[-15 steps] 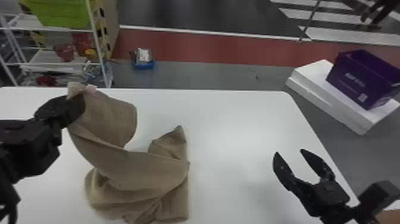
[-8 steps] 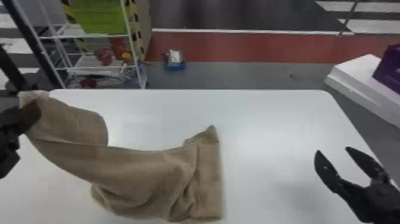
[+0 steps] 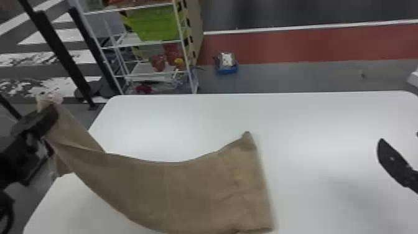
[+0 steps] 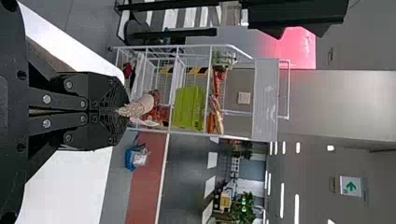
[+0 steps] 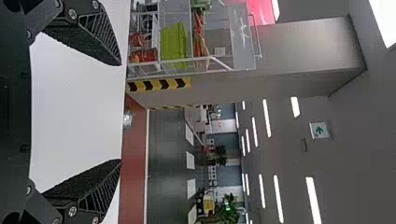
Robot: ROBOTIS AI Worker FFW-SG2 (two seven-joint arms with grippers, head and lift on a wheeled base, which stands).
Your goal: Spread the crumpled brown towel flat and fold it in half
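At the far left of the head view, my left gripper (image 3: 51, 113) is shut on one corner of the brown towel (image 3: 186, 186), holding it raised at the table's left edge. From there the towel slopes down to the right, its right part lying on the table with a fairly straight right edge and a few wrinkles. In the left wrist view, a bunched tip of towel (image 4: 140, 106) pokes out from the closed left gripper (image 4: 122, 111). My right gripper (image 3: 399, 137) is at the right side, over the table; in its wrist view the right gripper (image 5: 120, 112) is wide open and holds nothing.
The white table (image 3: 311, 124) carries the towel. Behind its left part stand a white wire shelf (image 3: 183, 46) with a green bin (image 3: 157, 25) and black posts (image 3: 62, 53). A small blue container (image 3: 226, 67) rests on the floor beyond the far edge.
The left gripper has moved left with the corner, stretching the towel into a longer, smoother strip. The head view has swung left. The right gripper remains open.
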